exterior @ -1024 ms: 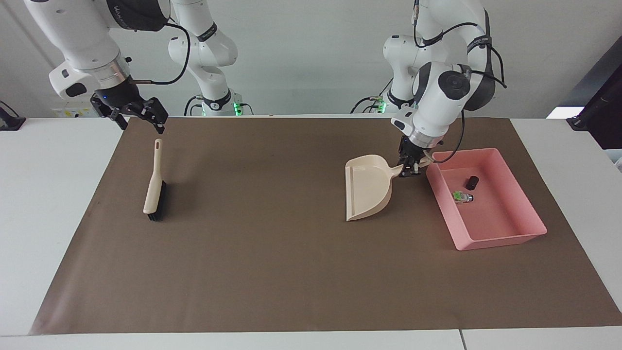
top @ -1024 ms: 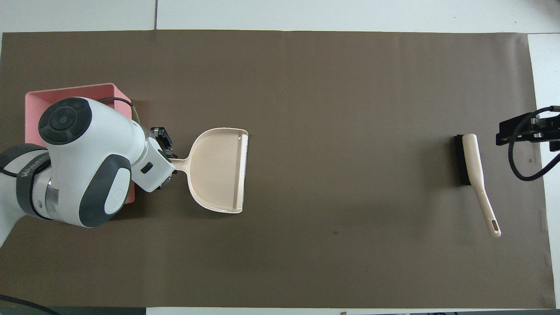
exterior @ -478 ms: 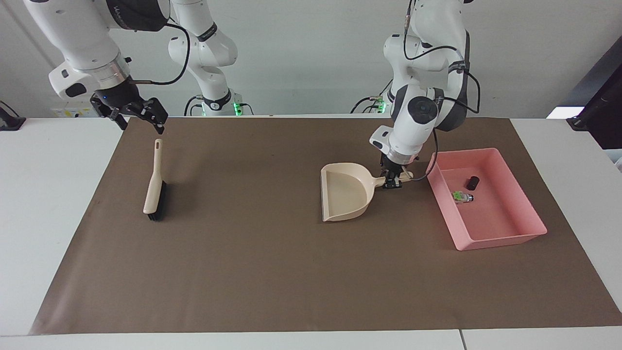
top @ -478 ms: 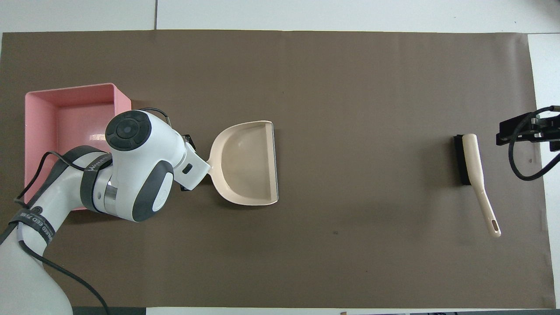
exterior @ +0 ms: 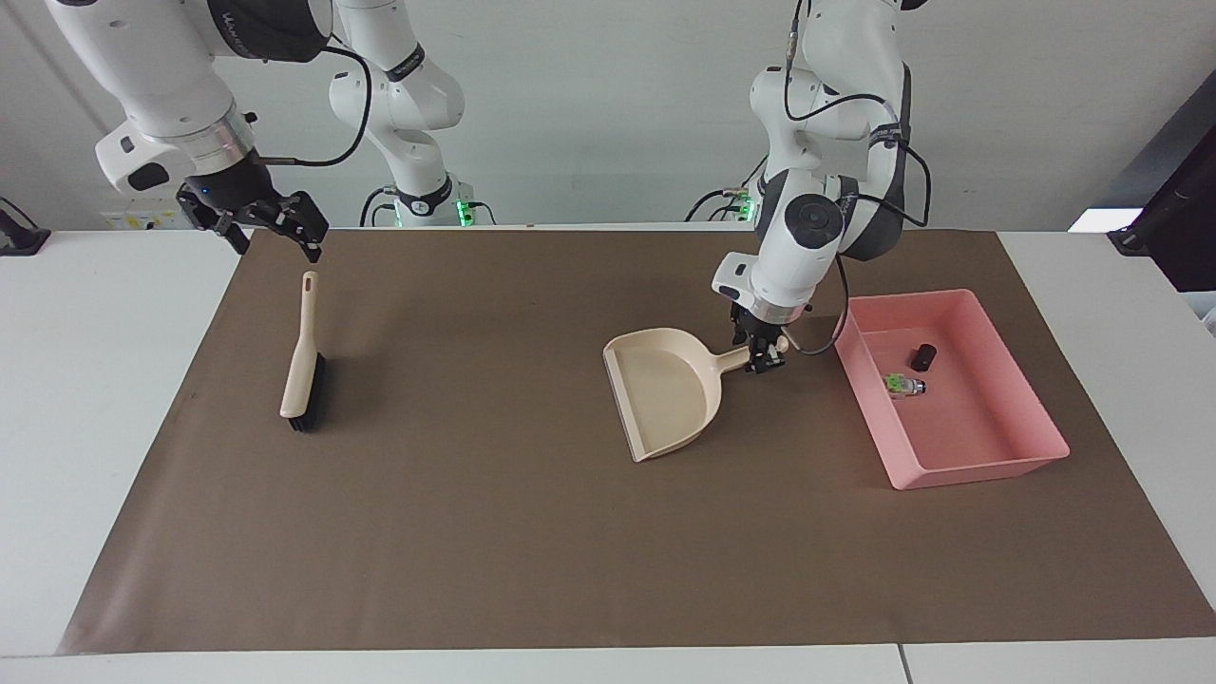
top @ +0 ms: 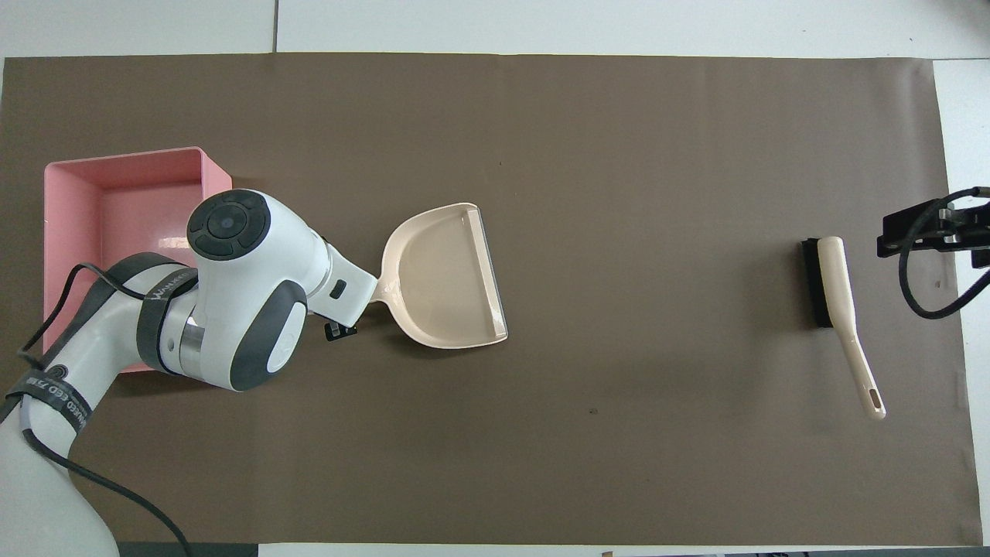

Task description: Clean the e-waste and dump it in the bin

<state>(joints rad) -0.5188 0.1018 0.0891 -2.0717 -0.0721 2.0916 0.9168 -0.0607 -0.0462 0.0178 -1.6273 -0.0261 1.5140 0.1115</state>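
Right of centre in the facing view, the left gripper point(exterior: 765, 356) is letting go of the handle of the beige dustpan point(exterior: 665, 391), whose pan lies flat and empty on the brown mat point(exterior: 494, 532), its open lip turned toward the lower left of the frame. Just beside it at the right of that view sits the pink bin point(exterior: 988, 471), a shallow rectangular tray with upright walls. Both bits of e-waste are in it: the dark stubby cylinder point(exterior: 922, 357) and the white-grey component point(exterior: 903, 385) with green marks, apart from each other and close to the tray's upper end. In the overhead view the left arm hides them.

At the upper left of the facing view the right gripper point(exterior: 275, 223) hangs with its fingers spread above the tip of the brush point(exterior: 302, 356), waiting; the brush lies on the mat, cream handle up-frame, black bristles at its lower end.

Judging from this, the dumping looks done and the dustpan is already being let go. The fingers are opening around the thin handle, so the smooth, light plastic pan could swing or skid on release. The cable looping from the left arm's wrist passes near the tray's corner and might snag or nudge it.
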